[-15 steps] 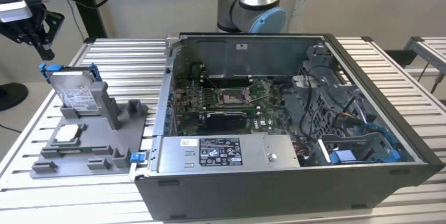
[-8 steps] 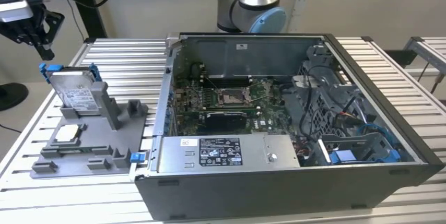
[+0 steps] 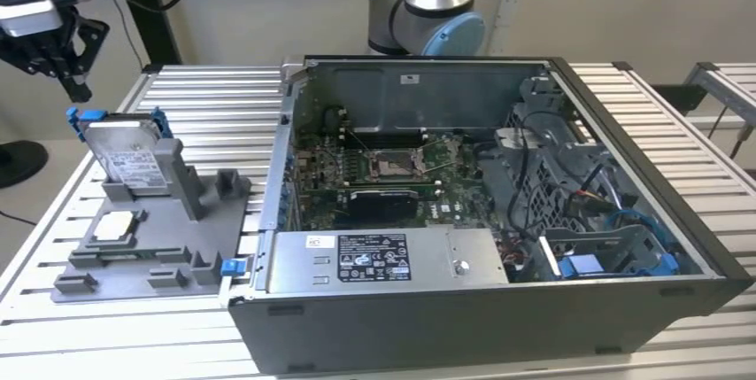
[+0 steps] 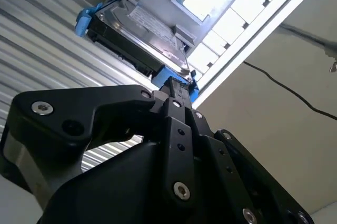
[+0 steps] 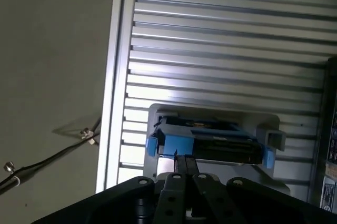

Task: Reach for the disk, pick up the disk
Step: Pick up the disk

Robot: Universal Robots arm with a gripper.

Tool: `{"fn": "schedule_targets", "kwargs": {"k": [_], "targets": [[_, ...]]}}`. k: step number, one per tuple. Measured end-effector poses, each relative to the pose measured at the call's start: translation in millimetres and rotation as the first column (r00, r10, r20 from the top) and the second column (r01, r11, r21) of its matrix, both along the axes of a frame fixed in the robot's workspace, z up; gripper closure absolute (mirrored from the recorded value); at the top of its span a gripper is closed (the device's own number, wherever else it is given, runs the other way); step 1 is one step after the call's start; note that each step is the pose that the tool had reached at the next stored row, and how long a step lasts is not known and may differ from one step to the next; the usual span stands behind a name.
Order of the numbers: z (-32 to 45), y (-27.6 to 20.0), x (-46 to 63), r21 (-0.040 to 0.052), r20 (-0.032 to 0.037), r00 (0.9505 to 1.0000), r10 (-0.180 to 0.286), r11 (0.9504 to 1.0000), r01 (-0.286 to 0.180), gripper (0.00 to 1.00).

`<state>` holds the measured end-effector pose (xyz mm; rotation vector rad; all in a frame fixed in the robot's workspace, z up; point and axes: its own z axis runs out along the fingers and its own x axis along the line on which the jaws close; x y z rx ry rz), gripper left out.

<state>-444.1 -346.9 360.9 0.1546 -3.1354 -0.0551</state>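
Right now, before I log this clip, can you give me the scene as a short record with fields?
gripper: shut, nothing in it, above the disk and apart from it
disk: stands on edge in the grey fixture, label showing, blue rails on its sides
grey fixture: on the slatted table, at the exterior view's left of the computer case
white-topped chip: lies flat on the fixture, below the disk in the exterior view
computer case: open, board and cables visible
status: disk not yet held

I see disk (image 3: 126,157), silver, white label, blue rails, standing tilted on edge in grey holder (image 3: 165,254).
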Motion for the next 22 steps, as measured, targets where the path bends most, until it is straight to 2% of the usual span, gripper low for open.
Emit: {"fn": "schedule_targets", "kwargs": {"k": [5,8,9,13,22], "targets": [[0.0,0.1,0.0,0.0,0.0,0.9989,0.047,0.9989,-0.047,1.0],[0.0,0.1,0.0,0.0,0.0,0.9965,0.084,0.9965,-0.084,1.0],[0.0,0.0,0.0,0.0,0.0001,0.9933,0.115,0.9933,-0.115,1.0],[0.0,0.0,0.0,0.0,0.0,0.9832,0.182,0.9832,-0.182,1.0],[0.0,0.0,0.0,0.0,-0.0001,0.9528,0.304,0.9528,-0.304,1.0]]}}
